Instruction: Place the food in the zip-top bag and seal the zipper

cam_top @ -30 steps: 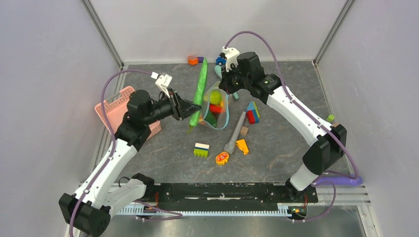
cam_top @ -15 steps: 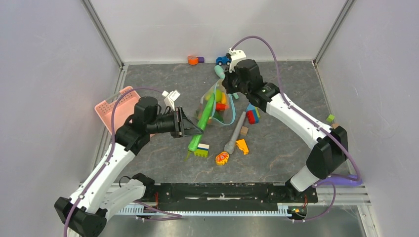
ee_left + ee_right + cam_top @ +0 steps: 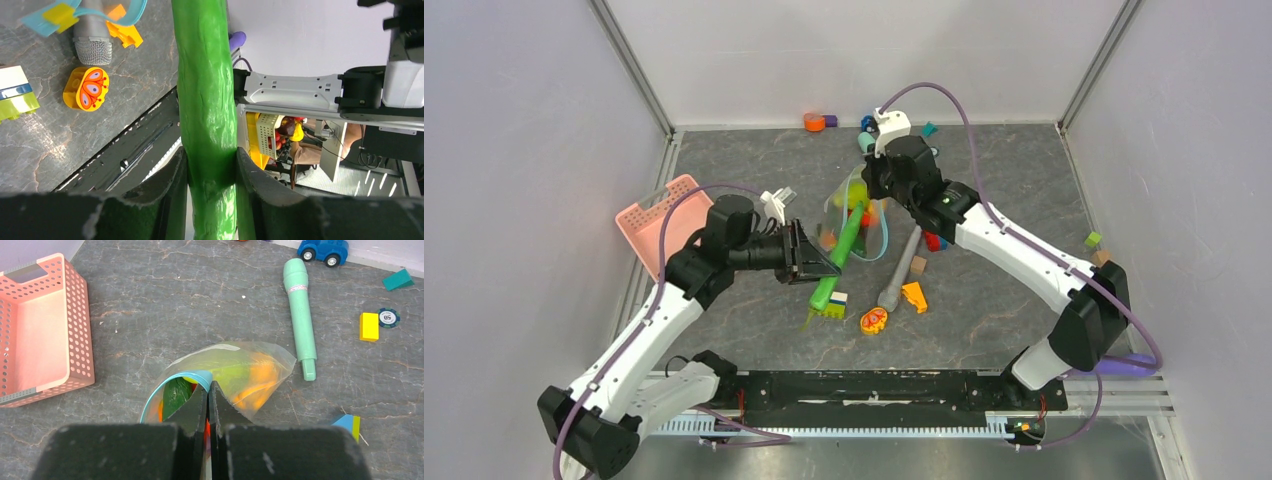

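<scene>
The left claw is squeezing the long green toy vegetable tight between its two fingers. It is gripping near the near end, so most of the vegetable is sticking out past the claw. The vegetable is lying slanted, with its long way running from near-left to far-right. Its far tip is pointing at the zip-top bag.

The right claw is pinched shut on the zipper, the teal edge of the bag, and is lifting that edge so the mouth is gaping toward the left. The bag is sitting in the middle of the table, toward the far side. An orange piece and some yellow-green food are showing through the clear plastic. I cannot tell if the green tip is already inside the mouth or only at its edge.

So the left arm is the one doing the pushing. I think it needs to slide the vegetable along its own long line, far and right, into the mouth.

The table is flat, dark and stony-looking. A gray toy microphone and a block stack are lying just beside the near end of the vegetable, so room there is tight. The pink basket is sitting well apart on the left.
</scene>
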Robot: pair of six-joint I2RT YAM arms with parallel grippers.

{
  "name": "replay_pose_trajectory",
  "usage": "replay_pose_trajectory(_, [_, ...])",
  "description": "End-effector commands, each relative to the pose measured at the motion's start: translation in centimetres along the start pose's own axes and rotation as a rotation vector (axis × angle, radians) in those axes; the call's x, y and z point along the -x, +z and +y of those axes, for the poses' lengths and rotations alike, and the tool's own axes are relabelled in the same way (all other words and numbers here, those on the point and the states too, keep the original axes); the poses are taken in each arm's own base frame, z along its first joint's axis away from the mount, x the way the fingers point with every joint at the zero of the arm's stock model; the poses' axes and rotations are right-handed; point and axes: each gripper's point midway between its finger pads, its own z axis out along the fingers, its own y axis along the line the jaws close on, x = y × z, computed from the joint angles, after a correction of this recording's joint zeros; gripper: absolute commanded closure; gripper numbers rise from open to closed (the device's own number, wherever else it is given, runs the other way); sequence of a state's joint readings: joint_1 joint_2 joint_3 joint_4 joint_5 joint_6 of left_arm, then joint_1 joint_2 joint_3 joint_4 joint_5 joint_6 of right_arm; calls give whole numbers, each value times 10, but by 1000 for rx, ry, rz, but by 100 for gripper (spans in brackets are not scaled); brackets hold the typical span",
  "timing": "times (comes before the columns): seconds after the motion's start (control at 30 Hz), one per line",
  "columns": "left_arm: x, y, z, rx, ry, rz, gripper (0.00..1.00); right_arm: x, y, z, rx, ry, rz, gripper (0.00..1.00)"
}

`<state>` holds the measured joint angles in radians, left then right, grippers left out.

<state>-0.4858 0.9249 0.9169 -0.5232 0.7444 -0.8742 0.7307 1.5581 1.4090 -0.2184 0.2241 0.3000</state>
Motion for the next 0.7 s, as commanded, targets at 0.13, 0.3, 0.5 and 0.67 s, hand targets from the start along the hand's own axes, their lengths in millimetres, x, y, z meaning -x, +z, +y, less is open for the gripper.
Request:
replay_pose_trajectory(0.13, [27, 16, 15, 91, -45, -107, 98, 34, -30, 21, 62, 29, -125, 100])
replay_pose_trajectory(0.3, [39, 23, 31, 159, -63, -145, 98, 28, -47, 46, 197, 3, -141, 100])
replay_pose_trajectory(0.5, [40, 39, 24, 85, -63, -75, 98, 16, -56, 82, 379, -77, -138, 100])
replay_pose_trajectory(0.67, [40, 43, 11, 24, 20, -18, 98, 3, -58, 97, 476, -134, -109, 100])
